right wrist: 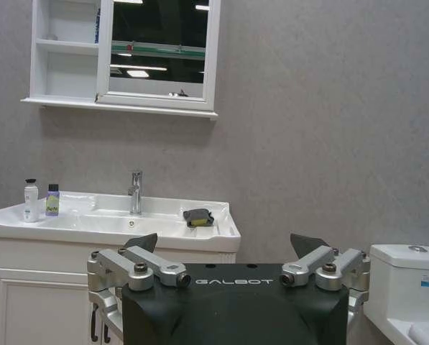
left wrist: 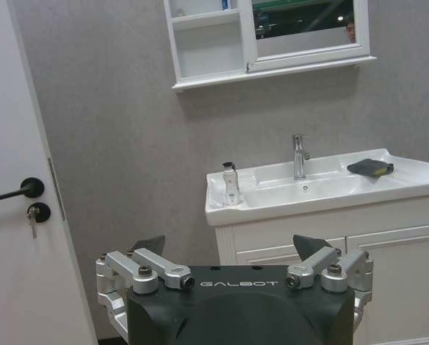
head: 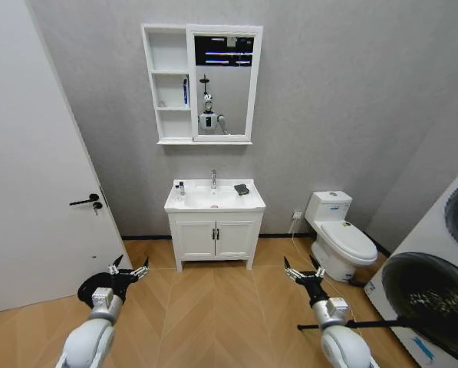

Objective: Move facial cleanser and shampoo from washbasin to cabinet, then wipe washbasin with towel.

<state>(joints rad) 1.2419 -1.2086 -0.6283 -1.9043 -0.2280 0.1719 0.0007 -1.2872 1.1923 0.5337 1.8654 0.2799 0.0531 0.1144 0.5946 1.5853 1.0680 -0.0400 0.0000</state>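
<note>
left gripper (head: 127,270): hanging low, fingers spread wide, gripping nothing
right gripper (head: 302,271): hanging low, fingers spread wide, gripping nothing
washbasin (head: 192,204): sitting at 12 o'clock, well apart from both
towel (head: 242,188): lying at its 2 o'clock corner
bottles (head: 180,188): standing at 10 o'clock
cabinet (head: 169,84): hanging above
</note>
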